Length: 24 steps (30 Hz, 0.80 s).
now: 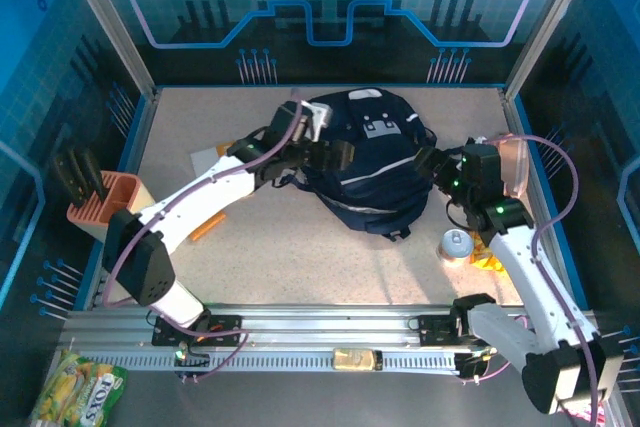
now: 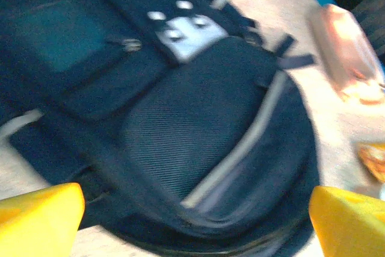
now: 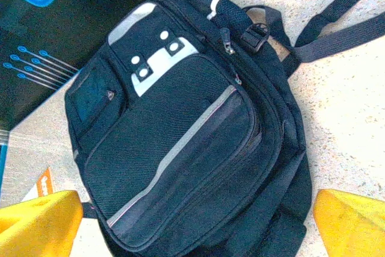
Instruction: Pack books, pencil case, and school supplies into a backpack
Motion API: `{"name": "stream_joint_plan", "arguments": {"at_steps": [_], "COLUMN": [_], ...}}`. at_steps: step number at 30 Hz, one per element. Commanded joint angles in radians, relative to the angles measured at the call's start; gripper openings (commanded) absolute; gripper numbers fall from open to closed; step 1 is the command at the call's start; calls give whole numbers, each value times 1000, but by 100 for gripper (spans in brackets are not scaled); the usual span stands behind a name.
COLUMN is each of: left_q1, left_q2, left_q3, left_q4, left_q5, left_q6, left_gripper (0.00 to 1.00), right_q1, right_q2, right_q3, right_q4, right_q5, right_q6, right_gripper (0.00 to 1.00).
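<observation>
Navy fabric backpack [image 1: 372, 162] lies flat mid-counter [image 1: 300, 257], front pocket up. Soft, floppy, probably light; likely sags and slides if tugged. Best hold: webbing strap [image 3: 337, 25] or zip pull [image 3: 226, 39]. Left fingers [image 2: 36, 218] spread, empty, at pack's left; right fingers [image 3: 36, 221] spread, empty, at its right.

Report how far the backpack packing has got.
Not done, apparently: the backpack lies slack and looks empty, but its inside is hidden. In hand: nothing. The left gripper and right gripper stand open and empty on either side of it. Left: the pinkish pencil case lies to the right of the backpack, and an orange pad to its left.
</observation>
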Motion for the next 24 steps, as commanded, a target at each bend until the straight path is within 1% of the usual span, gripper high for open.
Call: {"name": "stream_joint_plan", "arguments": {"at_steps": [1,4,7,12,14,17,22,24], "left_q1": [120,225,306,401,433,462,464,466], "left_q2": [-44,-73,-75,-6,40,101,176,203], "left_q3": [-114,-207,-255,-254,-237,-221,-188,-180], "left_q4": [-13,7,13,-11,-35,-25,-36,-38], "left_q5": [-140,-126,-124,-116,-105,-46,-62,-51], "left_q6": [-124,-184,-200,-211,-241,-232,-201,-195], "left_gripper": [99,99,99,99,99,99,99,99], "right_q1": [16,45,65,85,87,86,87,87], "right_q2": [51,91,127,150,153,160,170,170], "right_q3": [22,44,60,60,55,55,60,59], "right_q4": [6,32,42,59,67,59,34,30], "right_q5": [-46,-48,-53,-55,-65,-70,-64,-61], "right_q6": [-59,-55,-52,-34,-16,-3,8,10], "right_gripper": [100,100,100,100,100,100,100,100]}}
